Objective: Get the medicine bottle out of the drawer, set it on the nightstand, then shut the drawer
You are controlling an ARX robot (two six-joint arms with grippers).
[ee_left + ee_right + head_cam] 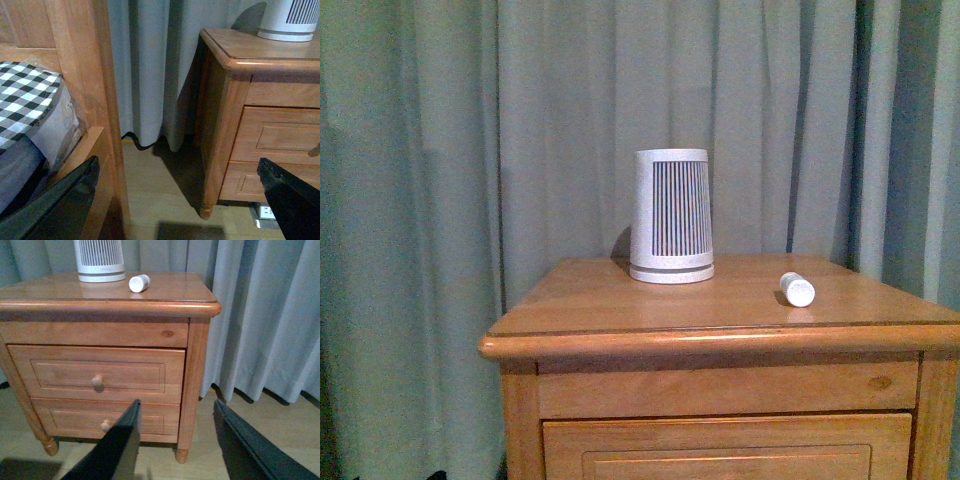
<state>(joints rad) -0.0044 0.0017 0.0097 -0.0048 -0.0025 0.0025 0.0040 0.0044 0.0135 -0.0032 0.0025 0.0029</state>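
Observation:
The medicine bottle (797,289) lies on its side on the nightstand (620,310) top, right of centre; it also shows in the right wrist view (139,283). The upper drawer (97,374) is shut flush, its round knob (97,382) showing; its front edge shows in the front view (720,450). My right gripper (175,440) is open and empty, low in front of the nightstand's right front leg, well clear of the drawer. My left gripper (175,200) is open and empty, low over the floor between the bed frame and the nightstand (235,55).
A large white ribbed cylinder (671,216) stands at the back of the nightstand top. The lower drawer (105,417) is shut. A wooden bed frame (90,100) with checked bedding (25,95) stands beside the left gripper. Grey curtains (470,150) hang behind; a small silver-and-white fitting sits on the floor under the nightstand's front.

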